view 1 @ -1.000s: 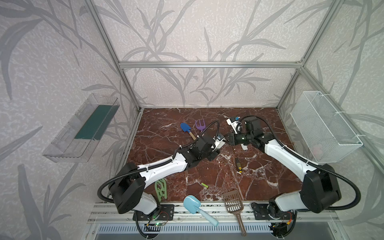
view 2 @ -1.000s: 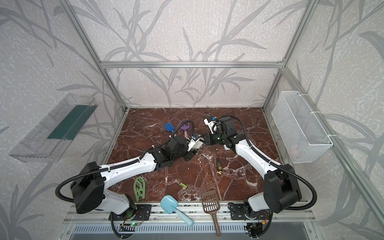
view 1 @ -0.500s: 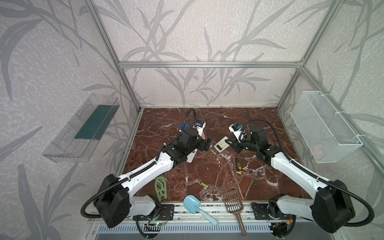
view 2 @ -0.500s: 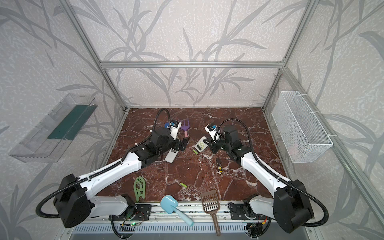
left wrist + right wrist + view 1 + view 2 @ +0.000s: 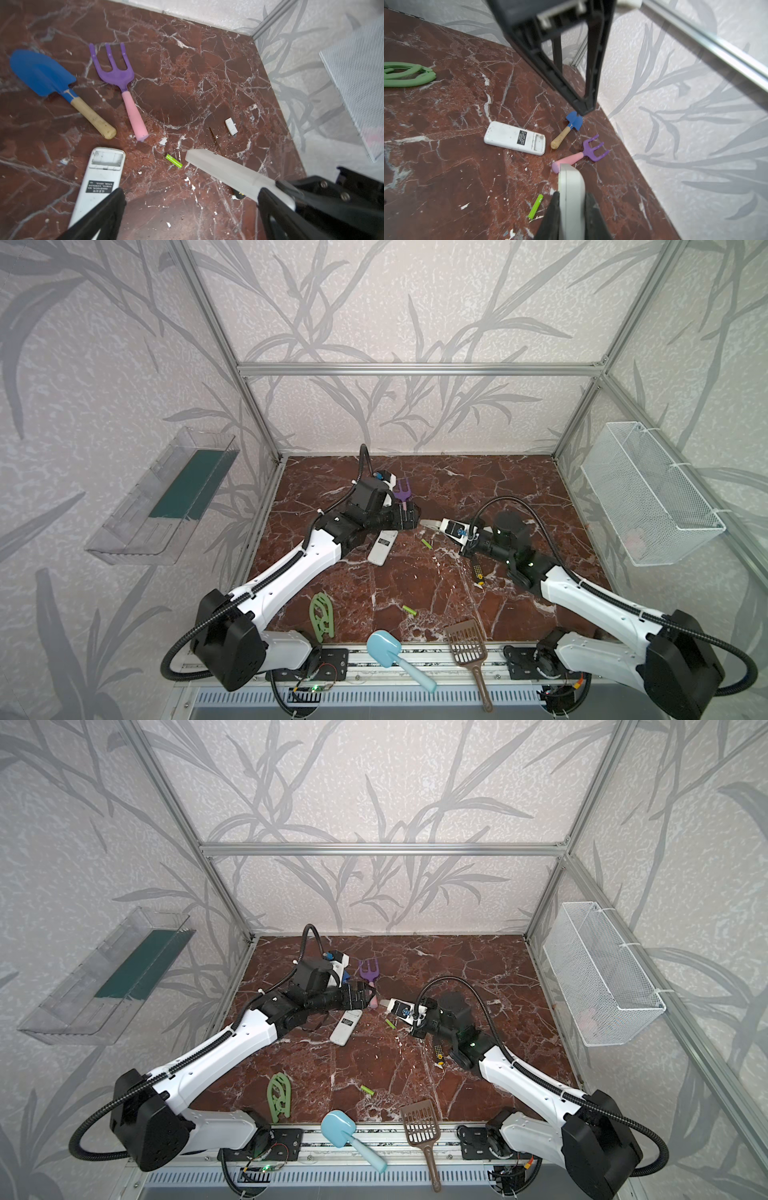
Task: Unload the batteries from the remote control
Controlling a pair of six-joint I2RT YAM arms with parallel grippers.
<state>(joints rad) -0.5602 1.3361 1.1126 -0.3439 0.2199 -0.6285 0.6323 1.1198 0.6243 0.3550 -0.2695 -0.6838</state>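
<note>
Right pincer (image 5: 572,207) clenched on white rounded plastic slab (image 5: 571,180), left pincer (image 5: 410,517) released; lower slab gently, avoiding lime-green cylindrical battery (image 5: 426,543) at its 6 o'clock.

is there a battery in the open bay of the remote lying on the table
No, the remote has an open bay showing only bare white plastic, and a green battery lies loose beside it.

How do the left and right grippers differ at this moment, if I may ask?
The left gripper stands wide open and empty; the right gripper is shut on a pale flat casing. The left is by the white remote, the right by a green battery. Both are black.
</note>
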